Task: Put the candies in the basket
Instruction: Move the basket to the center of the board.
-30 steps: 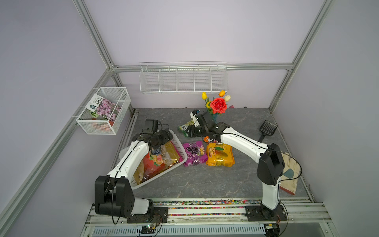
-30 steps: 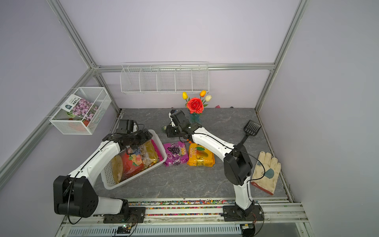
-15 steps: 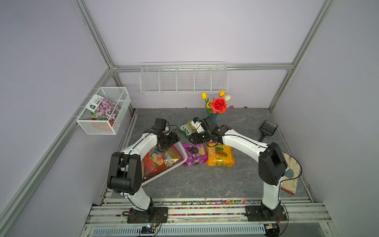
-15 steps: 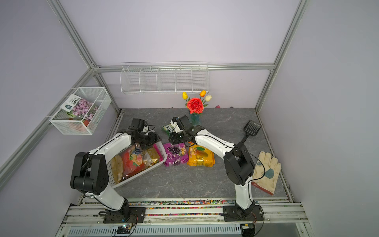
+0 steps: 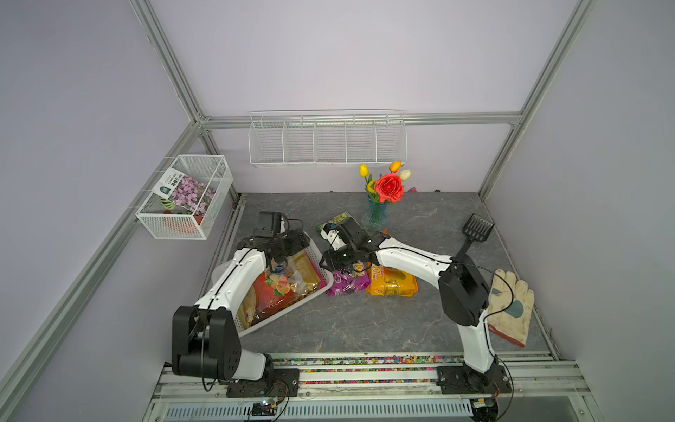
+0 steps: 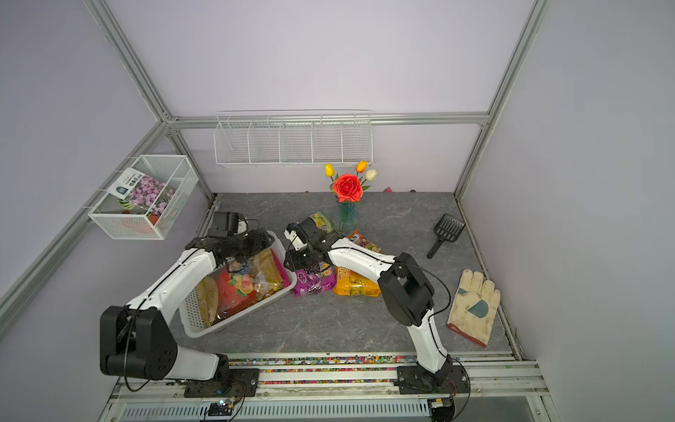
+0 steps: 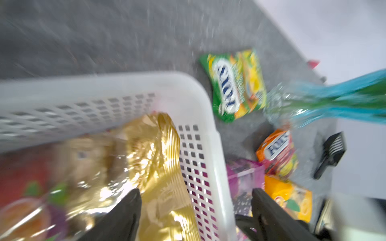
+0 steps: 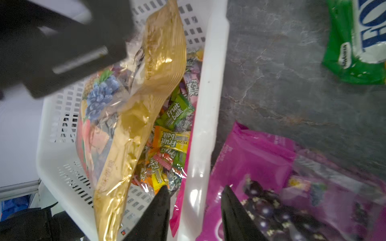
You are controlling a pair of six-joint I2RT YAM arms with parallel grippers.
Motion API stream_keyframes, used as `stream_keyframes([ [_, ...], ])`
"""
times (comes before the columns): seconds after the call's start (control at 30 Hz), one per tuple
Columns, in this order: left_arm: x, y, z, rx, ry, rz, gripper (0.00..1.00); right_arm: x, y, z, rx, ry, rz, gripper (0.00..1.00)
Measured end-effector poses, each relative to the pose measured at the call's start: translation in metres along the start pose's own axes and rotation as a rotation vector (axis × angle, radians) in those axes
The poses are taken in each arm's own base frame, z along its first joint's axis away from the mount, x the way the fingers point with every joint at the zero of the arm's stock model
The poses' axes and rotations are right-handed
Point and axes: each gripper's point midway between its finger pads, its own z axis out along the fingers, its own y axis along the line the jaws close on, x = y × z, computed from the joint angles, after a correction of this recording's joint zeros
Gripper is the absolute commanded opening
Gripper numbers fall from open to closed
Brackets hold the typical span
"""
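Note:
The white basket lies at the left and holds the gold bag on top of the pink clear-windowed bag. My left gripper hangs open above the basket's far right corner. My right gripper is open astride the basket's right rim, one finger inside and one over the purple bag. The orange mango bag lies beside the purple one. Further back are the green FOX'S bag and orange FOX'S bag.
A glass vase of flowers stands just behind the right arm. A black scoop and a work glove lie at the right. A wire cube basket with a flower packet hangs on the left wall, a wire rack on the back wall.
My right gripper has come forward and left from beside the green bag to the basket's right rim. My left gripper has shifted slightly right over the basket.

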Motion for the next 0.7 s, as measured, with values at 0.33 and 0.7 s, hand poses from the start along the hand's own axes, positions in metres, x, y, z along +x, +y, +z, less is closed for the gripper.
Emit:
stream_keyframes([
  [0.33, -0.036, 0.020, -0.046, -0.113, -0.212, -0.045, 0.87, -0.004, -0.008, 0.037, 0.063, 0.004, 0.030, 0.30],
  [0.7, -0.039, 0.023, -0.041, -0.138, -0.203, -0.037, 0.84, 0.037, 0.016, 0.038, 0.063, 0.083, -0.039, 0.29],
])
